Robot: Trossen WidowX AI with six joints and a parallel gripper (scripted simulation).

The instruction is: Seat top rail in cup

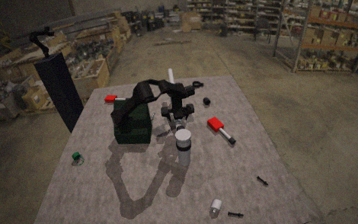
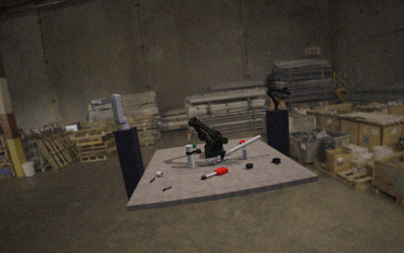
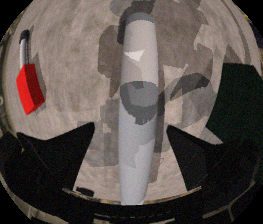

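The white rail slopes down from its raised far end toward the big post. Its low end lies near the table beside the post, lower than the black rail-end cup. The brace band is up near the white post cap. My gripper is open, with its fingers on either side of the rail in the wrist view and nothing held. Contact with the rail cannot be told. The small post stands under the rail's raised part; the loop cap is too small to make out.
The dark green base block is beside the rail. A red-headed tool lies on the other side. A black cap and black ring lie farther back. Bolts and a white cylinder lie in front.
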